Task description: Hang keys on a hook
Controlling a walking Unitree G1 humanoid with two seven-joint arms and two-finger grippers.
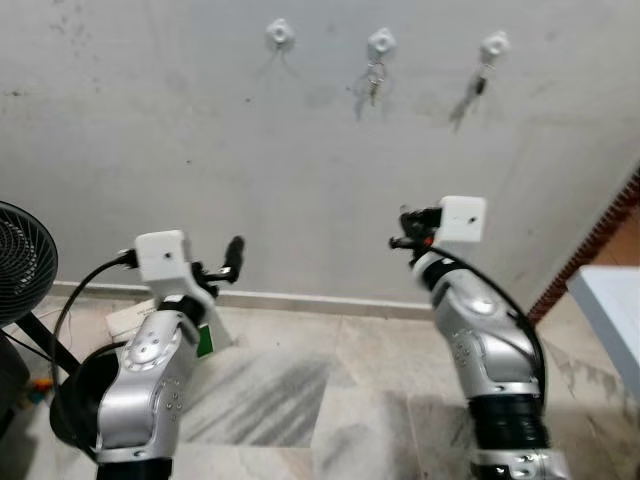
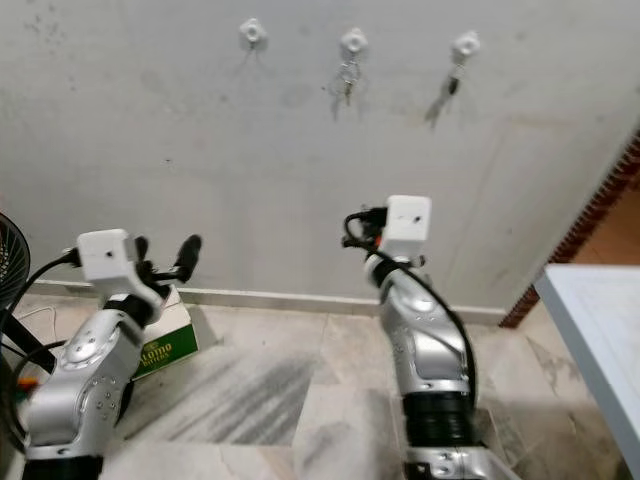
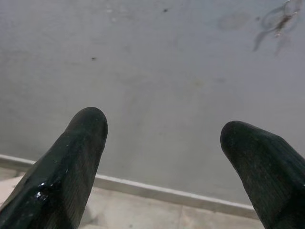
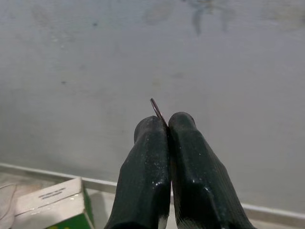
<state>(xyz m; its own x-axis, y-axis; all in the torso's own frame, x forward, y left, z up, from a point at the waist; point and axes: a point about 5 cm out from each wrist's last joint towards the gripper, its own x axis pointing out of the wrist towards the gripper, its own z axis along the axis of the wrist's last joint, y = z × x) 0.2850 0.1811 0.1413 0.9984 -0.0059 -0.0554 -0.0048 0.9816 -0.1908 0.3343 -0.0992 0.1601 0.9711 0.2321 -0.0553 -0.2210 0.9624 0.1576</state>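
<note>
Three hooks sit in a row high on the wall (image 1: 300, 180): the left hook (image 1: 281, 34) is bare, while the middle hook (image 1: 380, 43) and the right hook (image 1: 494, 45) each carry hanging keys. Well below the middle hook, the right end effector (image 4: 167, 125) is pinched tight on a thin metal ring (image 4: 157, 110), of which just an edge pokes out above the fingertips; presumably this is the key ring, though the keys themselves cannot be made out. Lower again and off to the side of the left hook, the left end effector (image 3: 164, 131) is spread wide and holds nothing, aimed at the wall above the skirting. A green box (image 2: 160, 340) lies on the floor at the wall's foot, far beneath the left hook, and a fan (image 1: 22, 262) stands beyond it. To do the step well, the right arm likely needs to rise and shift across toward the left hook, keeping the ring's exposed loop upward and facing the wall so the hook's tip can pass through it; releasing only once the ring rests behind the tip should avoid a drop.
</note>
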